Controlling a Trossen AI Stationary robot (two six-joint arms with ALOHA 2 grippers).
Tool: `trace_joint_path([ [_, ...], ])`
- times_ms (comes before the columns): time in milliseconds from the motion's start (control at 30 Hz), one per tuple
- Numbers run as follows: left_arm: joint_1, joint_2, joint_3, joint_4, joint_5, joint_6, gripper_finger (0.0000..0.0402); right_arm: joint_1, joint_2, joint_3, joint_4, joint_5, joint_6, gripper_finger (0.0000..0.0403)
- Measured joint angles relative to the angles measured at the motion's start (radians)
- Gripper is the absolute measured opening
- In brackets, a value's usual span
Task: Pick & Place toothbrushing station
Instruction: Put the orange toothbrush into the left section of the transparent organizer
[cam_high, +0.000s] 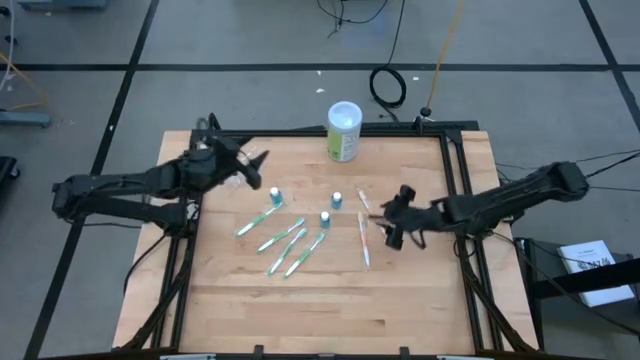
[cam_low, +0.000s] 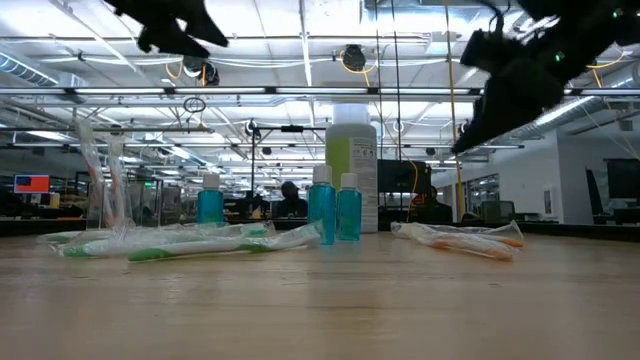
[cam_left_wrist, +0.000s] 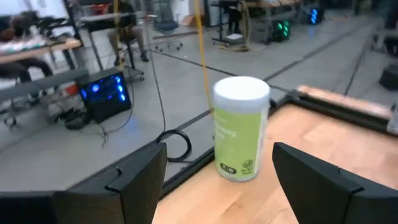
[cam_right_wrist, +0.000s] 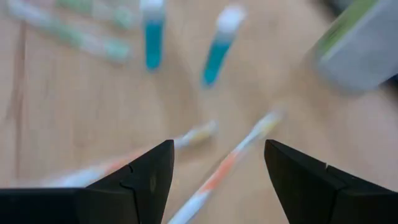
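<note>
The toothbrushing station's pieces are spread over the middle of the wooden table. Three teal white-capped tubes (cam_high: 274, 196) (cam_high: 337, 201) (cam_high: 325, 217) stand upright. Several green-and-white toothbrushes (cam_high: 285, 243) lie flat left of centre, and two pale pinkish toothbrushes (cam_high: 364, 240) (cam_right_wrist: 211, 180) lie flat right of centre. My right gripper (cam_high: 390, 224) (cam_right_wrist: 219, 149) hangs open just above the pinkish brushes, slanting down. My left gripper (cam_high: 257, 168) (cam_left_wrist: 219, 149) is open, raised near the far left, and points roughly level toward the green-and-white canister (cam_left_wrist: 240, 127).
The green-and-white canister (cam_high: 343, 131) stands upright at the table's far edge. A black cable coil (cam_high: 388, 86) lies on the floor beyond it. Black frame rails (cam_high: 455, 170) run along the table's right side. Bare wood (cam_high: 320, 310) fills the near part.
</note>
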Motion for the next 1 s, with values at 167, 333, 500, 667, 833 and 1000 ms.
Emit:
trace_joint_path([
  [167,-0.007,0.132,-0.001,0.144,0.006,0.086,0.0299,0.017,0.185,0.0,-0.013,0.0,0.167,0.0242],
  [333,-0.006,0.223,-0.001,0.255,0.007,0.125,0.0298,0.017,0.266,0.0,-0.005,0.0,0.261,0.0242],
  [500,-0.006,0.264,-0.001,0.3,0.008,0.116,0.0299,0.014,0.313,0.0,0.0,0.001,0.292,0.0242],
  [667,-0.013,0.269,0.0,0.305,0.094,0.094,0.0298,0.012,0.369,0.002,0.005,0.011,0.318,0.0242],
  [833,-0.018,0.269,-0.001,0.305,0.259,0.093,0.0298,0.008,0.383,0.003,0.008,0.011,0.317,0.0242],
  [1000,-0.025,0.258,-0.001,0.297,0.271,0.091,0.0298,-0.001,0.375,0.003,-0.007,0.007,0.288,0.0239],
])
